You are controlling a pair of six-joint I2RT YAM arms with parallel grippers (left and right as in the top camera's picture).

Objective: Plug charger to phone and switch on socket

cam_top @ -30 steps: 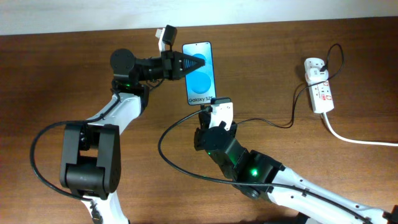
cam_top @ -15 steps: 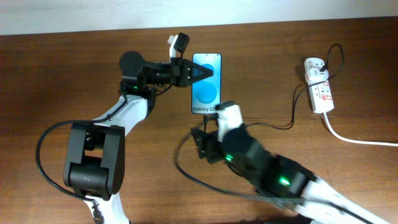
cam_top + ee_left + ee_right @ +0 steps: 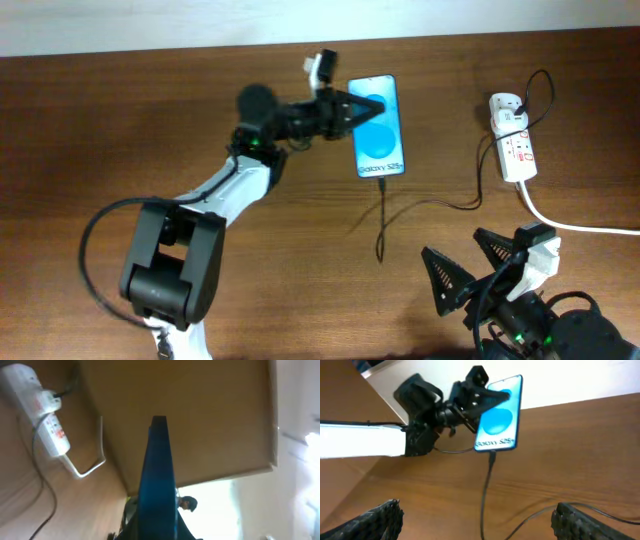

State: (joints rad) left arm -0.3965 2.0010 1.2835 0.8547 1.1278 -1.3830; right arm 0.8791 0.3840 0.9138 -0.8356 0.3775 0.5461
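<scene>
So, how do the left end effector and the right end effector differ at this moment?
The left end effector is shut on the phone; the right end effector is wide open and holds nothing. The left one is at the far side of the table; the right one is near the front edge, not touching the charger. Both have black fingers.

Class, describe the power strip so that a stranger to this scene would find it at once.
Look at the brown wooden table, far right side in the overhead view. There lies the socket, a white elongated power strip with red markings. Unlike the blue-screened phone and the thin black charger, it is white and trails a thick white cord.
</scene>
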